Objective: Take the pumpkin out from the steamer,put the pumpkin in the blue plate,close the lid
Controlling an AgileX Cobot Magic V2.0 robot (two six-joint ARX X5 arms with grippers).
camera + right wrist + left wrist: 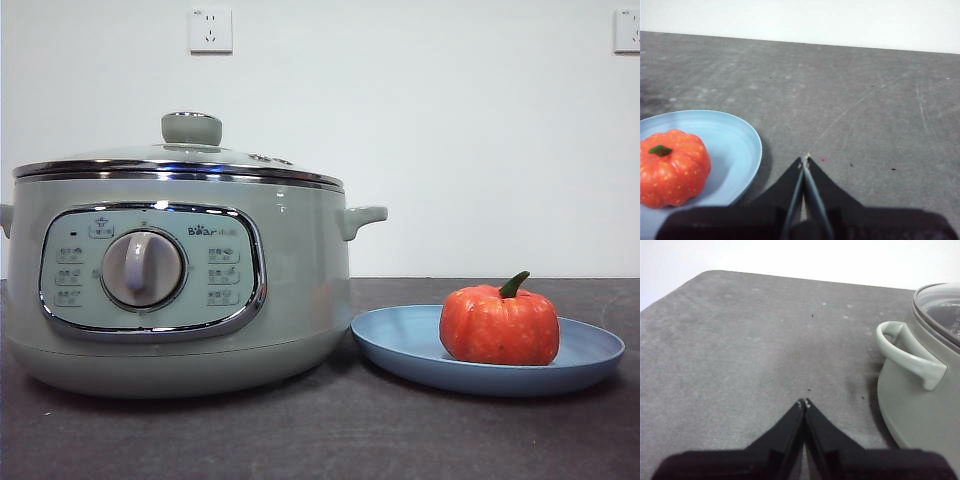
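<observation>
Left side of the front view: large round pale sage-green electric steamer stands on the dark grey table, chrome-framed control panel and grey dial facing the camera. Round glass lid with chrome rim and pale green knob sits closed on top of the steamer. Just beside it on the right, shallow light-blue round plate lies flat on the table, its rim near the steamer's base; whether they touch cannot be told. Small orange-red ribbed toy pumpkin with green stem sits upright in the plate, stem up, right of the plate's centre.

Neither arm shows in the front view. Left wrist view: left gripper clenched, black jaws meeting at the tips, holding nothing, over bare table, with the steamer's side handle and lid edge near it. Right wrist view: right gripper also clenched and empty, jaws pressed together, over bare table just beside the plate's rim, pumpkin in the plate.
</observation>
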